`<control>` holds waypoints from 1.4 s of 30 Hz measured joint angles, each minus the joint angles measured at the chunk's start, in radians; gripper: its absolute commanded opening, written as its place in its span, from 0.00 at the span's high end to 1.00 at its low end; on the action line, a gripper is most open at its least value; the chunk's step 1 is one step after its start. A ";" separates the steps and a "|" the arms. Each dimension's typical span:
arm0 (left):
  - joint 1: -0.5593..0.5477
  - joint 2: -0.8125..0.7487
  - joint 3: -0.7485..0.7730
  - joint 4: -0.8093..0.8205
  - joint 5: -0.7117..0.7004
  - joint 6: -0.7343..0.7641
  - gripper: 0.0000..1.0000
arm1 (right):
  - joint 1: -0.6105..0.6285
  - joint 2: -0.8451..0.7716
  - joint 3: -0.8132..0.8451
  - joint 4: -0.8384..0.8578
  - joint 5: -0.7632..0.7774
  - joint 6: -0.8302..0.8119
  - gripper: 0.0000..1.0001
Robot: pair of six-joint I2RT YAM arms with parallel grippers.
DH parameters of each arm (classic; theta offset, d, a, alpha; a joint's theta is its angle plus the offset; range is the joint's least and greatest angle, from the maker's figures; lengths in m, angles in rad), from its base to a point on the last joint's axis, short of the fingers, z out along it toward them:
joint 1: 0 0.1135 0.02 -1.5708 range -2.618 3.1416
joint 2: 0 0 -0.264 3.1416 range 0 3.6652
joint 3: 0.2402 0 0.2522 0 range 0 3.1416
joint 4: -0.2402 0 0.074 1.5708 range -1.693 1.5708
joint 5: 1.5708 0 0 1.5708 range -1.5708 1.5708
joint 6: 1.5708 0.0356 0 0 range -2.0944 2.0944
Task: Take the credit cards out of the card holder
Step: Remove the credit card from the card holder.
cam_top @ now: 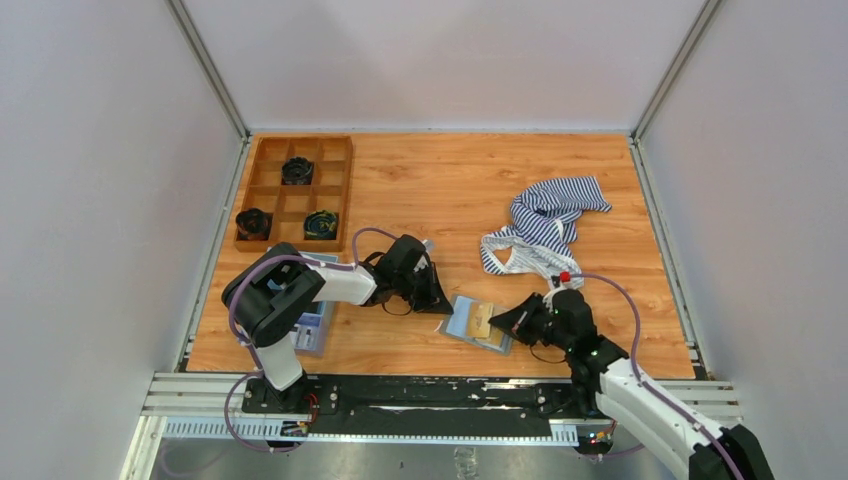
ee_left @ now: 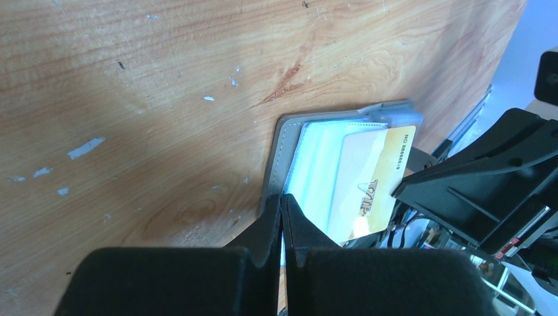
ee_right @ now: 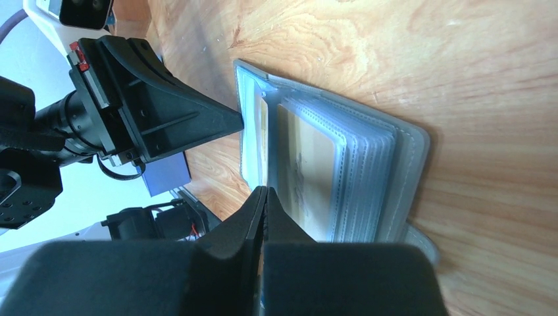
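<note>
At the open card holder (cam_top: pixel 470 319), my left gripper (ee_left: pixel 281 201) reaches its edge and my right gripper (ee_right: pixel 263 192) its middle, jaws pressed together; a tan credit card (ee_left: pixel 374 179) shows in its sleeves.

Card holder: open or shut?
Open: the card holder lies spread, clear sleeves and a tan credit card showing.
</note>
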 measured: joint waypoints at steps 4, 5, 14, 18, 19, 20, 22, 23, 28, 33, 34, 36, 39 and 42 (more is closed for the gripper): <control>0.000 -0.003 0.000 -0.001 -0.001 0.000 1.00 | -0.018 -0.094 -0.001 -0.100 0.002 -0.003 1.00; 0.000 -0.004 0.000 -0.002 -0.002 0.000 1.00 | -0.023 -0.116 -0.001 -0.128 0.002 -0.005 1.00; -0.007 -0.039 -0.007 -0.048 -0.029 0.005 0.87 | -0.031 -0.221 0.002 -0.164 0.000 -0.014 1.00; -0.010 -0.076 -0.013 -0.087 -0.049 0.012 0.81 | -0.031 -0.224 0.002 -0.163 0.000 -0.016 1.00; -0.014 -0.088 -0.013 -0.093 -0.057 0.013 0.80 | -0.031 -0.223 0.002 -0.163 0.000 -0.016 1.00; -0.021 -0.101 -0.013 -0.097 -0.063 0.013 0.79 | -0.031 -0.222 0.002 -0.163 0.000 -0.017 1.00; -0.043 -0.123 -0.009 -0.103 -0.071 0.014 0.78 | -0.031 -0.219 0.002 -0.162 0.000 -0.020 1.00; -0.058 -0.128 -0.002 -0.108 -0.074 0.013 0.78 | -0.032 -0.214 0.002 -0.162 -0.001 -0.021 1.00; -0.130 -0.105 0.081 -0.112 -0.076 0.013 0.84 | -0.032 -0.161 0.002 -0.156 -0.012 -0.027 1.00; -0.146 -0.019 0.121 -0.103 -0.072 0.012 0.87 | -0.032 -0.100 0.002 -0.153 -0.021 -0.034 1.00; -0.146 0.000 0.121 -0.105 -0.072 0.011 0.87 | -0.032 -0.096 0.002 -0.152 -0.021 -0.034 1.00; -0.146 0.027 0.121 -0.110 -0.073 0.007 0.87 | -0.032 -0.089 0.002 -0.151 -0.023 -0.035 1.00; -0.146 0.034 0.121 -0.109 -0.074 0.001 0.87 | -0.032 -0.086 0.002 -0.151 -0.027 -0.035 1.00; -0.146 0.033 0.121 -0.109 -0.077 0.000 0.87 | -0.032 -0.086 0.002 -0.151 -0.029 -0.035 1.00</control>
